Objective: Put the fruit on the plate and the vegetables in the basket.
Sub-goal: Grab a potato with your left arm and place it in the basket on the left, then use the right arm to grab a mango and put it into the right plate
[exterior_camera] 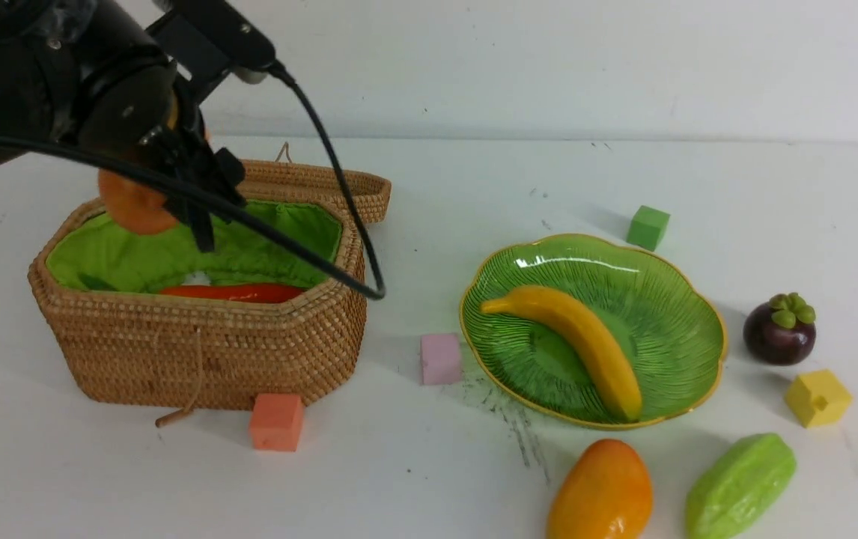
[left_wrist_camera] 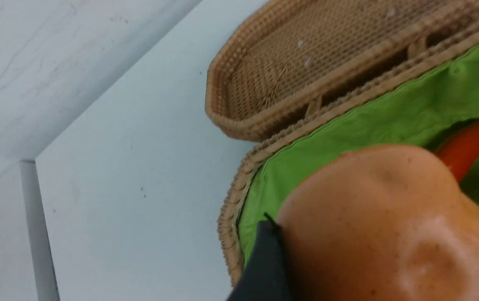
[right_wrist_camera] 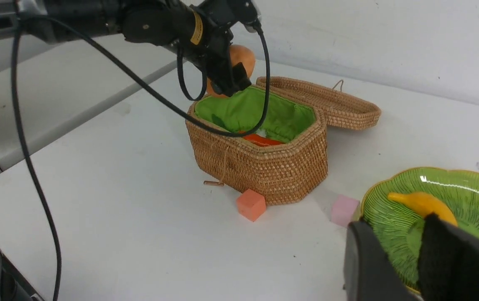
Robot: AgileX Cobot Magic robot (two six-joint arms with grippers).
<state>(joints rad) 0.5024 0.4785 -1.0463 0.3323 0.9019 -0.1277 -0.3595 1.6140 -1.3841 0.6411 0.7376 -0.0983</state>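
Tabletop (exterior_camera: 474, 187) white, dark scuff streaks near its middle. Basket (exterior_camera: 204, 352) tan woven wicker, lining (exterior_camera: 137, 254) bright green. Carrot (exterior_camera: 234, 292) red-orange. Potato (exterior_camera: 133, 206) tan-orange, faintly speckled. Plate (exterior_camera: 661, 299) translucent green, ribbed like leaf, gold-yellow rim. Banana (exterior_camera: 586, 340) yellow. Mango (exterior_camera: 600, 494), near edge, orange fading to yellow. Mangosteen (exterior_camera: 779, 333) dark purple, green cap. Starfruit (exterior_camera: 740, 485) light green. Cubes: green cube (exterior_camera: 648, 227), pink cube (exterior_camera: 440, 358), salmon cube (exterior_camera: 276, 421), yellow cube (exterior_camera: 817, 397). Left arm (exterior_camera: 40, 67) and cable black.
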